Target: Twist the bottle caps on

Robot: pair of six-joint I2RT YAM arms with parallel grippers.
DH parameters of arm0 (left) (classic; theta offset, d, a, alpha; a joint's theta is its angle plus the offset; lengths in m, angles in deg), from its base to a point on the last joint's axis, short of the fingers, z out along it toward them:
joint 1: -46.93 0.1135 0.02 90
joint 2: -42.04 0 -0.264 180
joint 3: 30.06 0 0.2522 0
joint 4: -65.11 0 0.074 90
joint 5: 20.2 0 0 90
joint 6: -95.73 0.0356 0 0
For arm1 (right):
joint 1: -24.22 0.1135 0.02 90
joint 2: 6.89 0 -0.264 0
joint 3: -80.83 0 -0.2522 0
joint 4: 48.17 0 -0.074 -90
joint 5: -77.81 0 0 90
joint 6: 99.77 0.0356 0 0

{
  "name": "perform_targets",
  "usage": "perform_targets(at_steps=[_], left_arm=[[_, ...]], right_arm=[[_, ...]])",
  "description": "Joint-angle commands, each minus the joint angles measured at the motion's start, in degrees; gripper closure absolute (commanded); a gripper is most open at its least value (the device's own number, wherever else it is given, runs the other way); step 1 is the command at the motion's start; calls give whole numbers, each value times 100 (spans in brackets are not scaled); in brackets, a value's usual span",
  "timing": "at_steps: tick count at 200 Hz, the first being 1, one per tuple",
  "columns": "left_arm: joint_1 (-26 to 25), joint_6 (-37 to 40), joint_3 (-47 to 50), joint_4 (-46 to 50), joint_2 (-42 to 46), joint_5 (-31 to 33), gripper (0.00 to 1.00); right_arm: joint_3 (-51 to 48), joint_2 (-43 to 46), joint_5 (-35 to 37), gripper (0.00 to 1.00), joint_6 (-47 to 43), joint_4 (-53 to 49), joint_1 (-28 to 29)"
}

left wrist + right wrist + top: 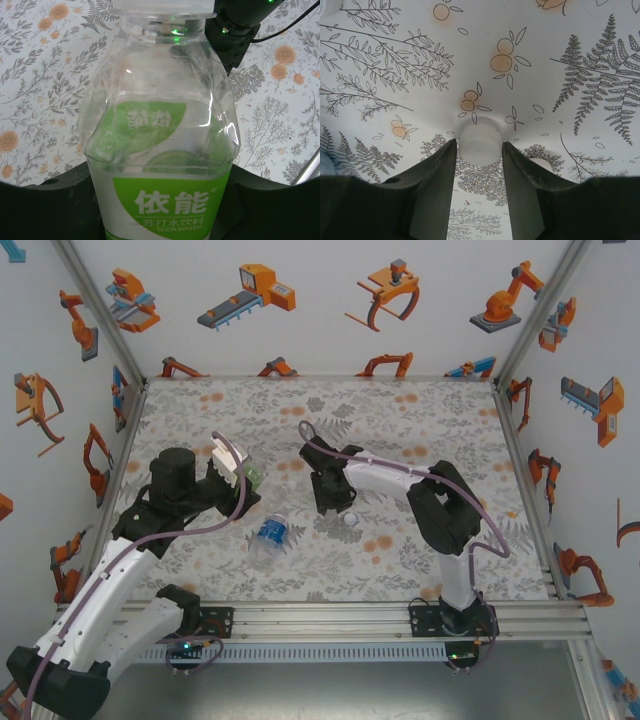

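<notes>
The left claw [236, 478] was clamped tight on the green-labelled bottle [160, 125] over the table's [420, 420] left middle, while the right claw [479, 147] sat low with a white cap [480, 137] between its narrowly parted fingers, gripped or not I couldn't tell.

The table [420, 410] has a cloth with grey leaves and orange flowers on it. A blue bottle [270, 533] lies on its side on the cloth. A small white cap [350, 521] sits flat on the cloth to the right of the blue bottle, well apart from it.
</notes>
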Motion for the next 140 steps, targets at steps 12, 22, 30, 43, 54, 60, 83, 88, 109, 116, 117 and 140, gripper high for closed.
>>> perform_targets(at_steps=[12,22,30,43,54,60,83,88,109,116,117,140], left_arm=[[11,-66,-63,-46,70,-21,99],[8,-69,-63,-46,70,-21,99],[10,-68,-64,-47,70,-21,99],[10,-68,-64,-46,68,-21,99],[11,-69,-64,-42,66,-21,99],[15,-69,-64,-50,68,-25,99],[17,-67,-64,-46,63,-21,99],[22,-68,-59,-43,63,-29,99],[13,-32,-55,-59,34,-103,100],[12,-17,-53,-59,16,-145,100],[13,-16,-49,-57,12,-153,100],[-7,74,-71,-20,-35,-271,100]], right_arm=[[162,-165,-3,59,67,-143,19],[160,-163,-4,59,65,-154,19],[162,-166,-4,59,65,-160,14],[162,-162,1,60,69,-155,19],[162,-151,4,61,61,-150,19],[162,-145,13,62,63,-147,19],[166,-86,49,65,47,-165,19],[163,-59,63,66,43,-163,18],[130,106,119,75,-30,-165,21],[108,197,136,76,-73,-163,19],[104,208,141,76,-82,-166,19],[-7,607,221,79,-319,-152,19]])
